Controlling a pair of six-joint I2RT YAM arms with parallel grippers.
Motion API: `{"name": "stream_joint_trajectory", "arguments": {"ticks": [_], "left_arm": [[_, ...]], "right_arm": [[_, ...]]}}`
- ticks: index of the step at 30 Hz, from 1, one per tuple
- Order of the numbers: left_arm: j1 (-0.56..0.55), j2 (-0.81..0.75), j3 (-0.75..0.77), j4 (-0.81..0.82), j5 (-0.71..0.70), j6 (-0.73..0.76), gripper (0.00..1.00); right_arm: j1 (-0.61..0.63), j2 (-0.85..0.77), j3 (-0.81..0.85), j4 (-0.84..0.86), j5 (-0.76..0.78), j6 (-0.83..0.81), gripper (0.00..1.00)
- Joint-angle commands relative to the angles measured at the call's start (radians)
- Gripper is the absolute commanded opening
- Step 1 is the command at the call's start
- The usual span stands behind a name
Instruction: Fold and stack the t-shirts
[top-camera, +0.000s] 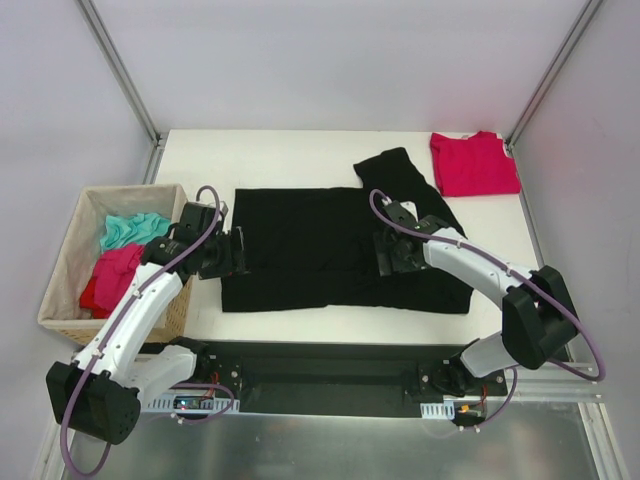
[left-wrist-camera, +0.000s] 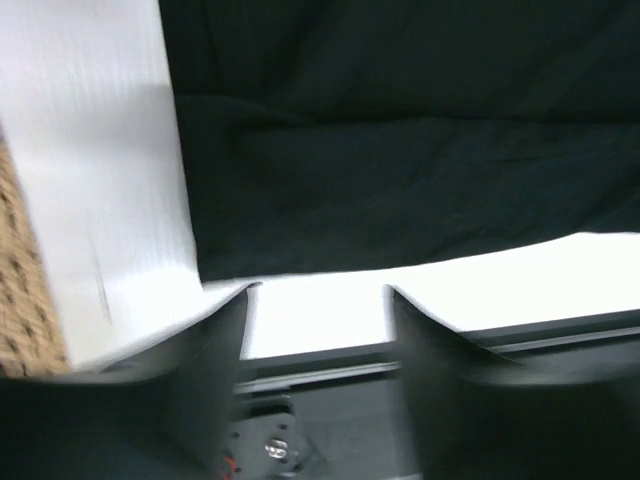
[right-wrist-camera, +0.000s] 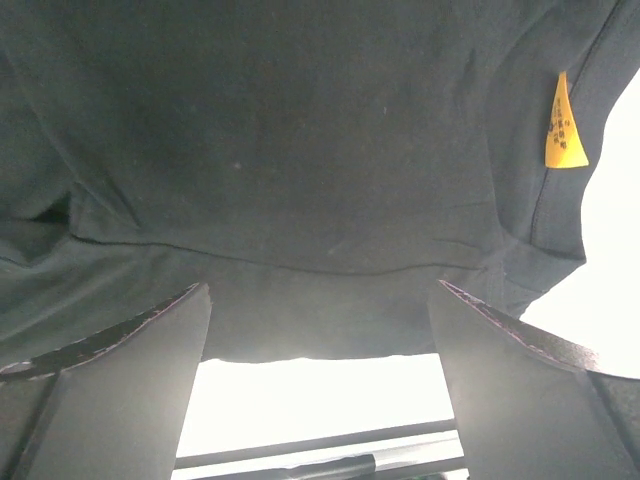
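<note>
Black t-shirt (top-camera: 310, 250) flat on worktop (top-camera: 270, 160), laid out for folding. Left claw (left-wrist-camera: 320, 292) at its left edge, apart, empty; right claw (right-wrist-camera: 320, 290) over its right half, wide apart (nothing gripped). Red t-shirt (top-camera: 473, 163) beyond its far-right corner.

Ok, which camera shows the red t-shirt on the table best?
Top external: the red t-shirt lies in full view at the table's far right corner. Both wrist views show none of it, only the black t-shirt.

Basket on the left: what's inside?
Inside the basket are a crumpled teal cloth toward the back and a pink-red cloth nearer the front. Together they cover the bottom, so anything lying beneath them cannot be seen.
</note>
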Motion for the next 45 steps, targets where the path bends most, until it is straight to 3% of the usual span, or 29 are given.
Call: {"name": "stream_joint_trajectory", "arguments": {"ticks": [1,2,3,13,15,16,19,22,23,28,34,45], "left_arm": [[-0.010,0.008,0.016,0.004,-0.016,-0.001,0.73],[-0.010,0.009,0.017,0.005,-0.023,-0.004,0.80],[-0.010,0.014,0.022,0.004,-0.029,-0.003,0.99],[-0.010,0.139,0.034,0.007,-0.041,-0.012,0.99],[-0.008,0.179,0.035,0.005,-0.084,-0.021,0.95],[-0.010,0.221,0.039,0.004,-0.093,-0.030,0.85],[-0.008,0.293,0.051,-0.011,-0.141,-0.055,0.71],[0.012,0.339,0.062,-0.018,-0.171,-0.065,0.51],[0.027,0.351,0.068,-0.018,-0.164,-0.065,0.48],[0.116,0.402,0.085,-0.018,-0.084,-0.053,0.46],[0.165,0.411,0.098,-0.016,-0.084,-0.043,0.50],[0.217,0.521,0.045,0.053,0.123,-0.013,0.51]], "right_arm": [[0.011,0.015,0.060,-0.019,0.023,0.009,0.94],[0.010,0.016,0.060,-0.017,0.025,0.009,0.94],[0.011,0.015,0.055,-0.016,0.026,0.011,0.94],[0.011,0.015,0.018,0.006,0.030,0.012,0.94],[0.011,0.015,0.012,0.007,0.033,0.011,0.94],[0.013,0.015,0.011,0.009,0.033,0.012,0.94],[0.011,0.015,0.003,0.012,0.036,0.011,0.94],[0.011,0.012,-0.008,0.016,0.042,0.009,0.94],[0.011,0.013,-0.009,0.016,0.045,0.006,0.94],[0.010,0.015,-0.017,0.026,0.054,0.000,0.94],[0.008,0.021,-0.028,0.039,0.048,0.000,0.94],[0.004,0.018,-0.034,0.039,0.049,0.002,0.94]]}}
